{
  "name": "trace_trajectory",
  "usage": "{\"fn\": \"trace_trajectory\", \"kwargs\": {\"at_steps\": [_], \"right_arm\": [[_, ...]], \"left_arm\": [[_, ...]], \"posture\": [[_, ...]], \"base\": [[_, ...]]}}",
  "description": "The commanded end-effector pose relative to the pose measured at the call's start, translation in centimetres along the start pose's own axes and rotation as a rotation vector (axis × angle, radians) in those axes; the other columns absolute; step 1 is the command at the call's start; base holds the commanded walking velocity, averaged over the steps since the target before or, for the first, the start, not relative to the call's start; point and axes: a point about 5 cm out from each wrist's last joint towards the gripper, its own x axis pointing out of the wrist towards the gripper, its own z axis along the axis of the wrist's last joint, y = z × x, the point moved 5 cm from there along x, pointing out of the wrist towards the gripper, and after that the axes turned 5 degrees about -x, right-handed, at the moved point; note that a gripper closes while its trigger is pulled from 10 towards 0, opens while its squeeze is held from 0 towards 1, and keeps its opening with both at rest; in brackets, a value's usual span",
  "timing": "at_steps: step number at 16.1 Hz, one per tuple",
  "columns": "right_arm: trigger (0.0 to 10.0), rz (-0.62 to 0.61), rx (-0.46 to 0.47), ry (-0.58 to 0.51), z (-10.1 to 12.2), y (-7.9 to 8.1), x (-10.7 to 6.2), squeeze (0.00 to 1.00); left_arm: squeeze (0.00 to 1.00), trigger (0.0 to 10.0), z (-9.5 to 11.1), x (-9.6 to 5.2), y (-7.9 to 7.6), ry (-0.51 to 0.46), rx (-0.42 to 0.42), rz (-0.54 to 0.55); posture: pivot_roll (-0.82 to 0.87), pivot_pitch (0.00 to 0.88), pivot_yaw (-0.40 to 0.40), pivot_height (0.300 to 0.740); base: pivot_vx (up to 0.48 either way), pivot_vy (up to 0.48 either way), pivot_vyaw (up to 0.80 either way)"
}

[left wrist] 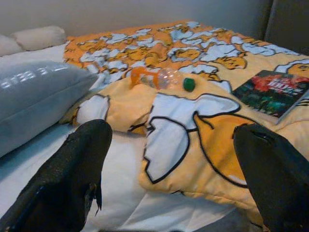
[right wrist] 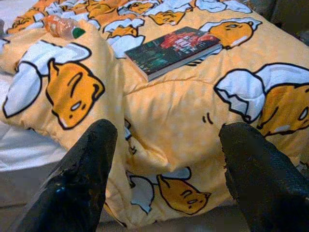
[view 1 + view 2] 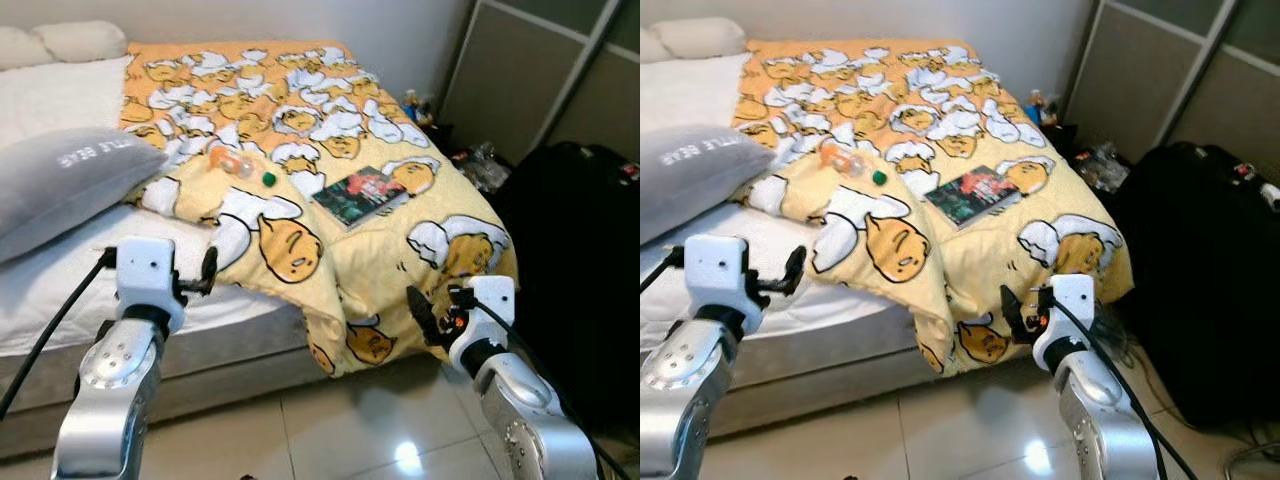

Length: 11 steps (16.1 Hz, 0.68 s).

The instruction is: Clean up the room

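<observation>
Bedroom in a home, as shown by a bed [image 3: 150, 290] covered with a yellow cartoon-print duvet [image 3: 330, 170], with a grey pillow [image 3: 60, 185] and cream pillows [image 3: 70, 40] at its head. A book [image 3: 360, 195] and a plastic bottle [image 3: 232, 162] are left on the duvet. A sliding wardrobe door [image 3: 540, 70], tiled floor [image 3: 350, 430] and black luggage [image 3: 580, 250] are seen beside the bed.

Book [image 3: 973, 196] and plastic bottle [image 3: 846, 160] lie apart on the yellow cartoon duvet [image 3: 940, 240]. Grey pillow [image 3: 685, 170] sits at bed's left. Both grippers, left gripper [image 3: 792, 268] and right gripper [image 3: 1012, 308], hover at the mattress edge.
</observation>
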Motion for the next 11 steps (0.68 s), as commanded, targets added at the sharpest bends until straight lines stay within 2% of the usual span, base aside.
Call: {"fn": "trace_trajectory", "kwargs": {"at_steps": [1, 7, 8, 11], "right_arm": [[10.0, 0.007, -0.026, -0.011, 0.47, -0.11, 0.25, 0.00], [10.0, 0.050, -0.073, -0.006, 0.78, 0.55, 0.70, 0.00], [10.0, 0.034, -0.068, -0.009, 0.92, 0.27, 0.84, 0.00], [10.0, 0.028, -0.045, -0.017, 1.30, -0.04, 1.10, 0.00]], "left_arm": [[0.00, 10.0, 0.16, 0.32, -0.34, -0.004, -0.009, -0.008], [0.00, 10.0, 0.29, 0.64, -0.17, -0.004, -0.001, -0.012], [0.00, 10.0, 0.20, 0.65, -0.22, -0.001, 0.002, -0.017], [0.00, 10.0, 0.22, 0.81, -0.30, -0.001, 0.009, -0.025]], "posture": [[-0.11, 0.000, -0.003, 0.740], [-0.11, 0.000, 0.002, 0.740], [-0.11, 0.000, 0.003, 0.740], [-0.11, 0.000, 0.002, 0.740]], "base": [[0.259, 0.000, 0.00], [0.276, 0.000, 0.76], [0.270, 0.000, 0.80], [0.273, 0.000, 0.17]]}}
